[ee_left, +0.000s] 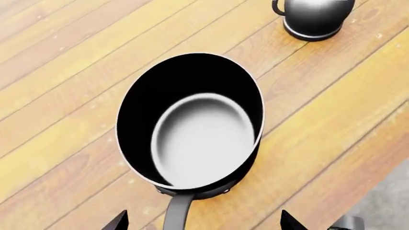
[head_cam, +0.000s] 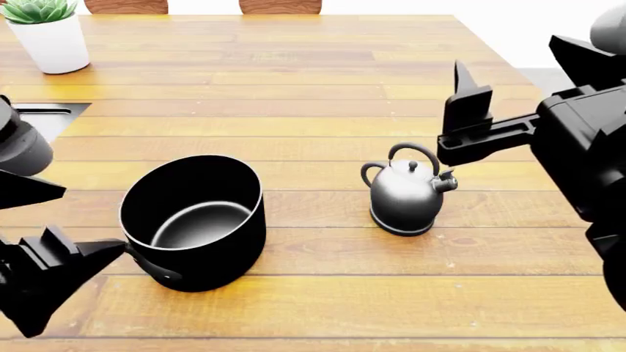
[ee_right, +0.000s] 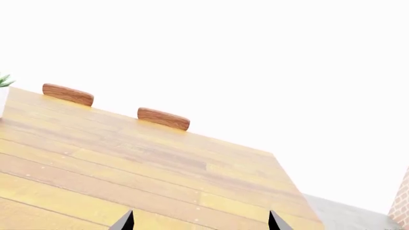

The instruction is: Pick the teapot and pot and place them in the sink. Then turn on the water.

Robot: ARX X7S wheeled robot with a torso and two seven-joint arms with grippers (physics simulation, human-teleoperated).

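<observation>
The black pot stands on the wooden table, left of centre, with its long handle pointing toward my left gripper. That gripper is open. In the left wrist view the gripper has its fingertips on either side of the handle and apart from it, with the pot just ahead. The shiny dark-grey teapot stands upright to the right of the pot and also shows in the left wrist view. My right gripper is open and empty, raised above and behind the teapot. The sink shows only as a steel-rimmed corner at the left edge. The faucet and water are out of view.
A white plant pot stands at the table's far left. Two wooden chair backs line the far edge and show in the right wrist view. The table's right edge runs beside my right arm.
</observation>
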